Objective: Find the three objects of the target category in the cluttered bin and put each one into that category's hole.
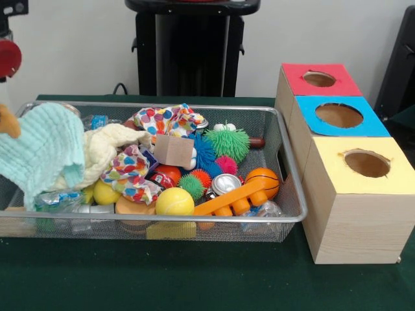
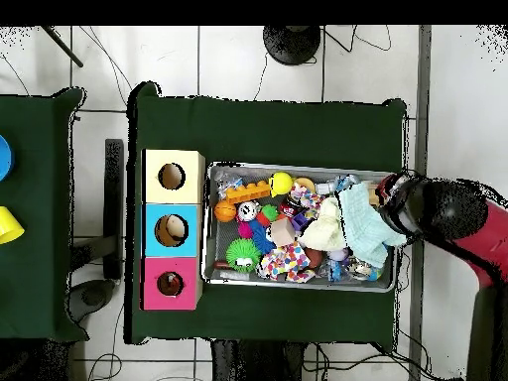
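We find the wide, shallow silver wire-mesh basket [image 1: 293,173] resting on the dark green cloth-covered counter [image 1: 194,278], with three pale wooden boxes standing in a row just beside one of its short ends. The red-topped box, farthest from the front camera, carries the round hole [image 1: 319,79]; the blue-topped box [image 1: 339,115] stands in the middle and the yellow-topped box [image 1: 366,163] is nearest. In the overhead view the red and black arm [image 2: 451,213] reaches over the basket's opposite short end. A mint-green waffle-textured cloth [image 1: 45,152] lies there on the heap; we cannot tell how far the claw is open or whether it grips the cloth. Inside the basket we note a pale yellow cloth [image 1: 110,146], a polka-dot multicoloured cloth [image 1: 167,120], a green spiky rubber ball [image 1: 228,144], a small orange basketball [image 1: 262,181], a smooth yellow ball [image 1: 174,202], an orange plastic brick-like piece [image 1: 230,201] and a tan cardboard block [image 1: 173,150]. A tan furry shape [image 1: 8,122] shows at the front view's left edge beside the mint-green cloth. We cannot make out the tiger-striped or duck plush toys amid the clutter.
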Controlling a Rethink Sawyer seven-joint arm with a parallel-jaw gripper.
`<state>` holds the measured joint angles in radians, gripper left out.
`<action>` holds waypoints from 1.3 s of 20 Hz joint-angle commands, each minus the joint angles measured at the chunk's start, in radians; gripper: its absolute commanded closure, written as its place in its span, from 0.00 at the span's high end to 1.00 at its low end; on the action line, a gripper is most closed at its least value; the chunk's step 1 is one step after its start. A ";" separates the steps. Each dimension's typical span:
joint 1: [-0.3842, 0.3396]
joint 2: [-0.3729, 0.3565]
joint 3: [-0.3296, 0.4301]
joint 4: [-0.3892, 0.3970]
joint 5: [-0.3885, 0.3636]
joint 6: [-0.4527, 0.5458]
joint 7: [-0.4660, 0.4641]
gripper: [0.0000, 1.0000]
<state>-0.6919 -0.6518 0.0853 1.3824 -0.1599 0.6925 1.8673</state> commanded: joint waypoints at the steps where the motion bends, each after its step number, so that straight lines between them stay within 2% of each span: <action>1: -0.077 -0.073 0.255 0.100 -0.143 0.052 -0.537 0.00; 3: -0.091 -0.097 0.312 0.124 -0.154 0.079 -0.590 0.00; 4: -0.091 -0.088 0.339 0.092 -0.162 0.112 -0.625 0.00; 7: -0.100 -0.092 0.381 0.109 -0.183 0.109 -0.649 0.00; 13: -0.076 -0.098 0.373 0.113 -0.194 0.117 -0.613 0.00; 20: -0.066 -0.151 0.362 0.224 -0.173 0.053 -0.520 0.00; 26: -0.057 -0.180 0.352 0.275 -0.175 0.023 -0.464 0.00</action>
<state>-0.7613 -0.8080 0.3773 1.4883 -0.2933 0.6927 1.5049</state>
